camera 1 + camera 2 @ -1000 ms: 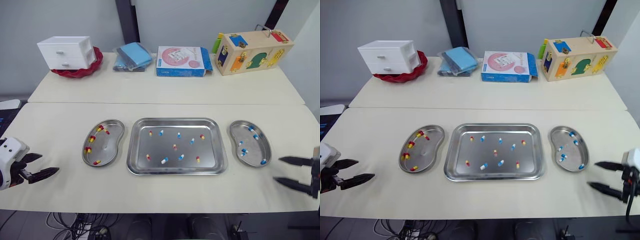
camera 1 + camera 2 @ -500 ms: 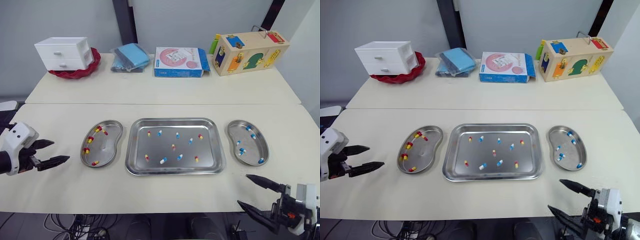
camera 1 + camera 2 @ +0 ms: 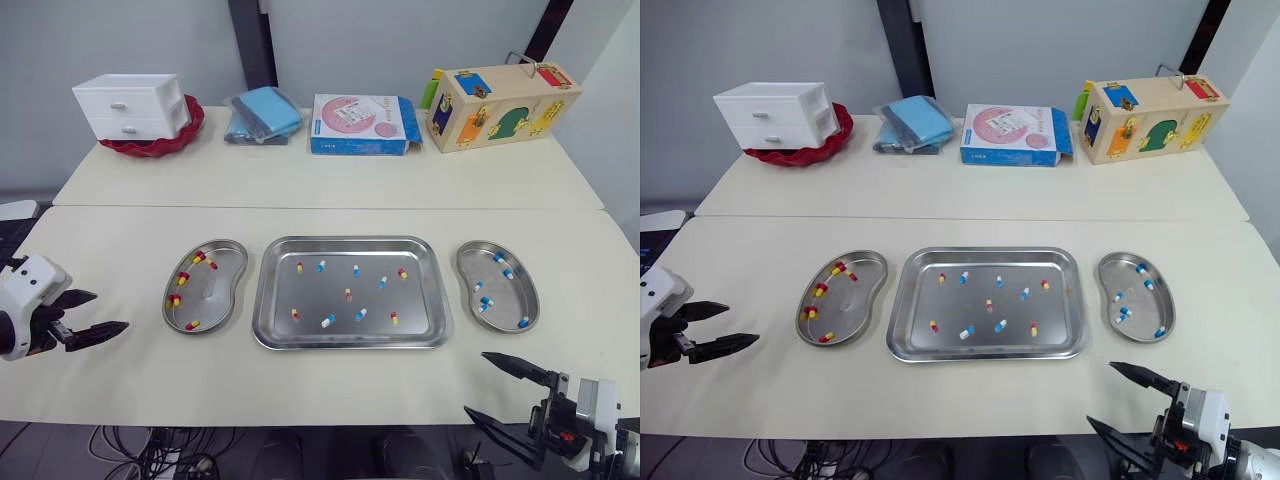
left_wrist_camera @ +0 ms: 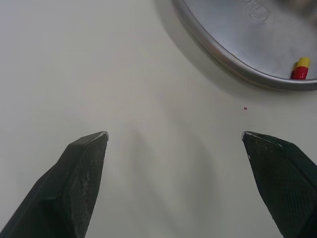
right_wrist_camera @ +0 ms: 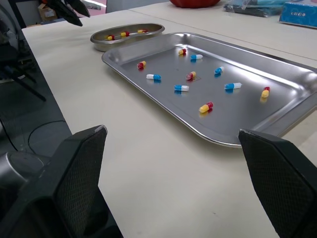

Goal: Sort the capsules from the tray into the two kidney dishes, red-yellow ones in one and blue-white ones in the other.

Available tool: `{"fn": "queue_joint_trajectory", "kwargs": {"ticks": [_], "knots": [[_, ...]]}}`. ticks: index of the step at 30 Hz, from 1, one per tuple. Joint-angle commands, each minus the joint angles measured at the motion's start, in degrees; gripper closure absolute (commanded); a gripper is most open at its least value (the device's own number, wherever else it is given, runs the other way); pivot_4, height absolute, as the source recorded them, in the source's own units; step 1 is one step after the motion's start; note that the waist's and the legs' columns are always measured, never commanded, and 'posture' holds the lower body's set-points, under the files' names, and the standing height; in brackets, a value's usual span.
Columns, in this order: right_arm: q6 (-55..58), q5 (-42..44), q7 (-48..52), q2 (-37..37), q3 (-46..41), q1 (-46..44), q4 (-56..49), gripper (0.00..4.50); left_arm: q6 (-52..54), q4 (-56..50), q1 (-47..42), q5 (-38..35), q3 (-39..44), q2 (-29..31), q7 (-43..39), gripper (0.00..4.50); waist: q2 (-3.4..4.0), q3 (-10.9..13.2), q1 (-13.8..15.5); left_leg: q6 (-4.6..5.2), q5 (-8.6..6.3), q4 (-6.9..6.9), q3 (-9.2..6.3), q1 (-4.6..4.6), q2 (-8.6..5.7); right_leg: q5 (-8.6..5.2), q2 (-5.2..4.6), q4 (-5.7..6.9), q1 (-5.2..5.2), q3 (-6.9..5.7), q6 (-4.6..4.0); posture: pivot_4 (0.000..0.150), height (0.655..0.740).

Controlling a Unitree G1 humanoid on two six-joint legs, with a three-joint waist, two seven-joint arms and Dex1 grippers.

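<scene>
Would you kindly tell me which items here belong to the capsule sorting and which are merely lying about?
Job: tray, loose capsules, left kidney dish, right kidney dish.
Lying about: white drawer unit, red bowl, blue packet, flat box, wooden lock box.

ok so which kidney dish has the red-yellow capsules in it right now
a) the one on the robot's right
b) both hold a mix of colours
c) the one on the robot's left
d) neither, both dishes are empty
c: the left kidney dish holds the red-yellow capsules, while the right kidney dish holds just blue-white capsules.
</scene>
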Motion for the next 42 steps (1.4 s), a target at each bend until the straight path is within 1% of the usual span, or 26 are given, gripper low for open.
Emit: {"fn": "queue_joint_trajectory", "kwargs": {"ticks": [1, 5, 9, 15, 19, 22, 25, 27, 29, 33, 36, 42], "knots": [[-2.26, 1.21, 0.14, -0.49, -0.31, -0.57, -0.31, 0.03, -1.83, 0.71, 0.01, 0.93, 0.72, 1.92, 0.36, 0.00, 0.00, 0.00, 0.00, 0.00, 0.00, 0.00, 0.00, 0.00, 0.00, 0.00, 0.00, 0.00, 0.00, 0.00, 0.00, 0.150, 0.7400], [-4.30, 2.16, -0.01, -0.09, -0.02, -1.46, -0.65, 0.03, -2.48, 1.79, -0.61, 1.21, 0.41, 1.79, 0.10, 0.00, 0.00, 0.00, 0.00, 0.00, 0.00, 0.00, 0.00, 0.00, 0.00, 0.00, 0.00, 0.00, 0.00, 0.00, 0.00, 0.150, 0.7400], [-3.51, 3.20, -1.42, -0.21, 0.32, -1.60, -2.34, 0.03, -2.95, 2.76, -1.44, 1.34, -0.06, 1.69, -0.08, 0.00, 0.00, 0.00, 0.00, 0.00, 0.00, 0.00, 0.00, -0.01, 0.00, 0.00, 0.00, 0.00, 0.00, 0.00, 0.00, 0.150, 0.7400], [-4.08, 3.27, -1.60, -0.61, 0.70, -1.92, -1.77, 0.03, -2.62, 2.20, -2.82, 1.04, -0.49, 1.74, -0.16, 0.00, 0.00, 0.00, 0.06, 0.00, 0.00, 0.01, 0.00, -0.01, 0.00, 0.00, 0.00, 0.01, 0.00, 0.00, 0.00, 0.150, 0.7400], [-3.79, 2.97, -1.32, -1.23, 0.74, -1.74, -0.92, 0.03, 2.39, -5.59, -4.57, -2.85, 0.30, 1.66, -1.36, 0.00, -0.02, -0.01, 0.30, 0.00, 0.00, 0.01, -0.01, -0.02, 0.00, 0.00, 0.00, 0.01, 0.00, -0.01, 0.00, 0.150, 0.7400], [-3.61, 2.84, -1.34, -1.69, 0.84, -1.77, -0.64, 0.03, 8.42, -15.07, -7.43, -7.89, -0.56, 0.63, -1.47, 0.00, -0.03, -0.01, 0.65, 0.00, 0.00, 0.04, -0.02, -0.03, 0.00, 0.00, 0.00, 0.01, 0.02, -0.02, 0.00, 0.150, 0.7400], [-3.24, 2.86, -1.90, -1.97, 1.23, -1.65, -1.10, 0.03, 12.08, -22.03, -10.88, -10.33, -4.18, -0.69, -1.04, 0.00, -0.01, 0.00, 0.91, 0.00, 0.00, 0.07, -0.02, -0.02, -0.01, 0.01, 0.00, 0.01, 0.05, 0.00, 0.01, 0.150, 0.7400], [-2.85, 2.48, -2.19, -2.15, 1.91, -1.29, -1.45, 0.03, 12.04, -24.72, -16.41, -10.01, -9.95, -2.87, -0.75, 0.00, 0.08, 0.01, 0.94, 0.00, 0.00, 0.06, -0.02, -0.01, -0.01, 0.01, 0.00, 0.01, 0.05, 0.00, 0.01, 0.150, 0.7400], [-2.74, 2.22, -2.57, -2.20, 2.51, -1.22, -1.73, 0.03, 11.38, -25.07, -21.70, -8.97, -14.89, -5.16, -0.80, 0.00, 0.07, 0.01, 1.32, 0.00, 0.01, 0.11, -0.03, 0.00, -0.04, 0.01, 0.00, 0.02, 0.07, 0.00, 0.01, 0.150, 0.7400], [-2.16, 1.92, -3.84, -2.71, 3.32, -1.69, -2.25, 0.03, 9.71, -22.18, -30.53, -6.28, -23.31, -9.94, -2.23, 0.00, 0.05, 0.00, 1.29, 0.00, 0.01, 0.17, -0.05, -0.02, -0.05, 0.02, 0.00, 0.02, 0.08, 0.00, 0.03, 0.150, 0.7400], [-1.81, 1.61, -4.91, -2.71, 3.80, -2.32, -2.44, 0.03, 6.55, -17.84, -35.43, -2.82, -29.20, -13.35, -4.14, 0.00, 0.05, 0.00, 1.11, 0.00, 0.01, 0.16, -0.04, -0.03, -0.06, 0.02, 0.00, 0.01, 0.08, 0.00, 0.03, 0.150, 0.7400], [-1.51, 0.90, -7.24, -2.44, 4.32, -1.49, -3.84, 0.03, -0.70, -7.56, -41.43, 2.66, -35.36, -17.50, -8.03, 0.00, 0.05, 0.00, 0.94, 0.00, 0.01, 0.16, -0.05, -0.04, -0.07, 0.03, 0.01, 0.01, 0.06, 0.00, 0.03, 0.150, 0.7400]]}}
